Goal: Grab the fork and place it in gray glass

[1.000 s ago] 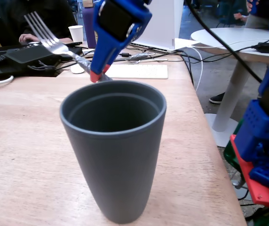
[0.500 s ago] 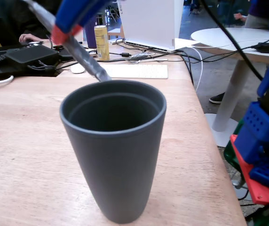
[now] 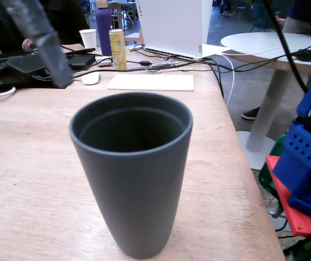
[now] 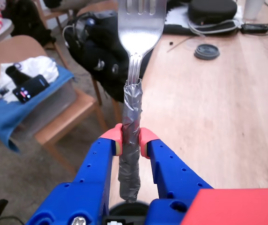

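The gripper (image 4: 130, 142) is squeezing the fork (image 4: 133, 117) by its taped handle, high up and left of the gray glass (image 3: 131, 168), so it is needing to bring the handle tip right over the open top before letting go.

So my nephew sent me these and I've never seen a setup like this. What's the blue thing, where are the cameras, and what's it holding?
The blue thing is a small robot arm. One camera rides on its wrist: there the gripper, with two blue red-tipped fingers, is shut on a fork by its tape-wrapped handle, tines pointing away. The other camera stands still on the wooden table, close behind a tall gray glass. There the fork handle appears blurred, top left, not above the glass. Further back stand a keyboard, a gold can and a white cup.
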`<state>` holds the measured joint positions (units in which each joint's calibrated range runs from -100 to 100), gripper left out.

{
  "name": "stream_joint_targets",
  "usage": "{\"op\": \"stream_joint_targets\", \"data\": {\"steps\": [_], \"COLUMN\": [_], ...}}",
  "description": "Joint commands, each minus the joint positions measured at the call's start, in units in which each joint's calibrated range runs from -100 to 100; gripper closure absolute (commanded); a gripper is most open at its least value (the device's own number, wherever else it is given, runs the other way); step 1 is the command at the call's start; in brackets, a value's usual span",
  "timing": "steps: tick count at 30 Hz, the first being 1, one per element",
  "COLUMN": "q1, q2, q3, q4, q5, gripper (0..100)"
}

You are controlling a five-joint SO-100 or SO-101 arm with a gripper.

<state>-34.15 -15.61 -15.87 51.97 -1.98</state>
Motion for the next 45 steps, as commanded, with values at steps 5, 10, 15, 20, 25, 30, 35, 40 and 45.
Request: {"op": "stream_joint_targets", "data": {"steps": [5,10,15,20,25,30,35,40,45], "q1": [-2.9,-2.7,-2.7,-3.1,-8.2,-7.3,-6.0,-6.1,-6.0], "q2": [-5.7,-12.6,-15.0,-15.4,-20.3,-25.3,-29.9,-31.3,-31.3], "q3": [2.9,11.7,19.5,25.4,32.8,44.7,53.3,54.4,59.6], "q4": [-7.7,-7.8,-7.8,-7.9,-12.4,-20.9,-21.0,-21.2,-31.4], "q5": [0.2,0.2,0.2,0.1,0.1,0.2,3.5,4.0,4.1], "gripper": [100,100,100,100,100,100,100,100,100]}}
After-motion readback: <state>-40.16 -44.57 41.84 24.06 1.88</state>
